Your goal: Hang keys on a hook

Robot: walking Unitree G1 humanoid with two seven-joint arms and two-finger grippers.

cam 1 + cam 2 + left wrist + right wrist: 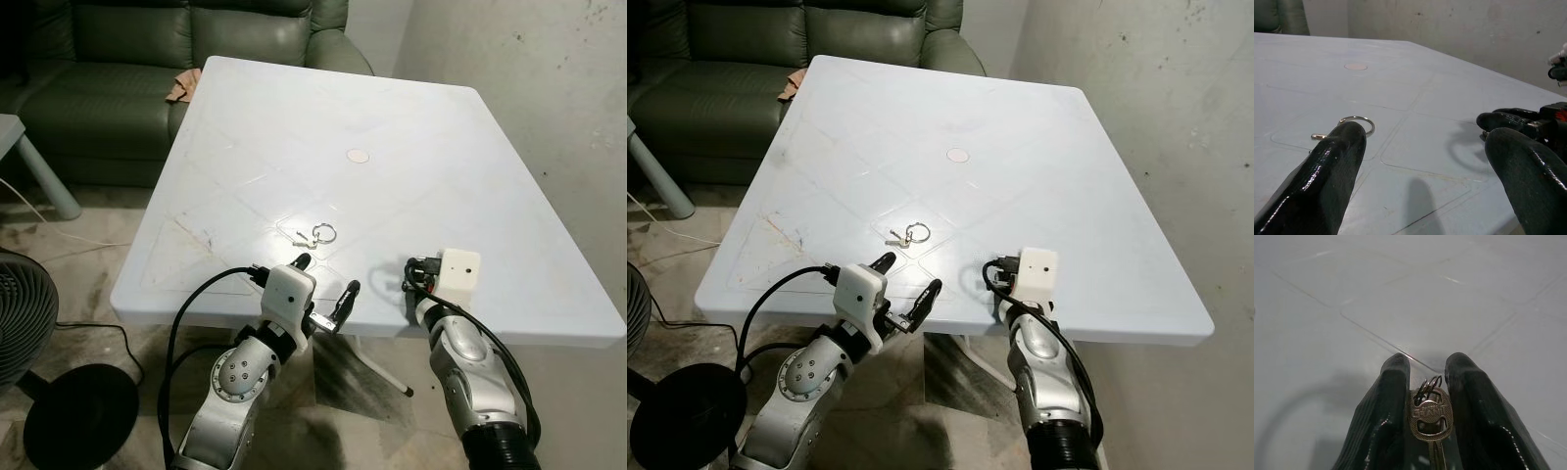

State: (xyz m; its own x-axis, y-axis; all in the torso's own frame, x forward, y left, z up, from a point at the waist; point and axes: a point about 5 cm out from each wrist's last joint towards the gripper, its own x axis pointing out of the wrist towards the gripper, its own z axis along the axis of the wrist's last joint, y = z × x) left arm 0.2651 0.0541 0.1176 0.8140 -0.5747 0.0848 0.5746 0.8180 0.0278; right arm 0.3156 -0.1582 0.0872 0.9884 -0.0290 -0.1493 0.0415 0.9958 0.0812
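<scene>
A silver key ring [323, 233] with a small key lies flat on the white table [411, 137], a little in from its front edge. My left gripper [327, 274] hovers open at that edge, just short of the ring; the left wrist view has the ring [1356, 122] beyond one black finger [1332, 166]. To the right, my right gripper [411, 270] rests low over the table's front edge. In the right wrist view it [1428, 361] is shut on a brass key [1431, 413] with wire loops at its head.
A small round cap [358, 155] marks the table's middle. A dark green sofa [118, 69] with a crumpled cloth [182, 86] stands behind the table, a grey wall [549, 78] to the right. A black fan [24, 323] and its base stand on the floor at left.
</scene>
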